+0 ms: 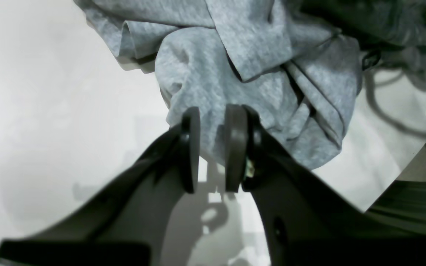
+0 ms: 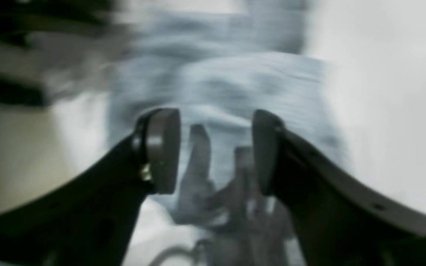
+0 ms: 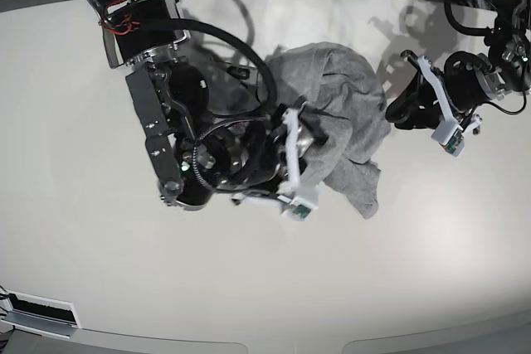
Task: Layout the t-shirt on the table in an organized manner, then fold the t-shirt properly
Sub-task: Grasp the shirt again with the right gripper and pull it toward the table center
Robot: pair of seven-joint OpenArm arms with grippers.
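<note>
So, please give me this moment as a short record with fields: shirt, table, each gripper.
shirt: t-shirt, grey, crumpled in a heap, not laid flat
table: table, off-white, shirt lies near its middle
left gripper: beside the shirt, jaws narrowly apart, nothing between them
right gripper: moving above the shirt, jaws open, holds nothing

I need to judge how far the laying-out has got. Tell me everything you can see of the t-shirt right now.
The t-shirt is heather-grey, soft knit cloth, crumpled in a loose heap with overlapping folds, not spread flat. No lettering shows; only plain grey faces the cameras. It lies on the off-white table near the middle, one lobe trailing toward the near edge. The right gripper is moving above the shirt with jaws apart. The left gripper stands apart from it; nothing visibly pinches the cloth.
</note>
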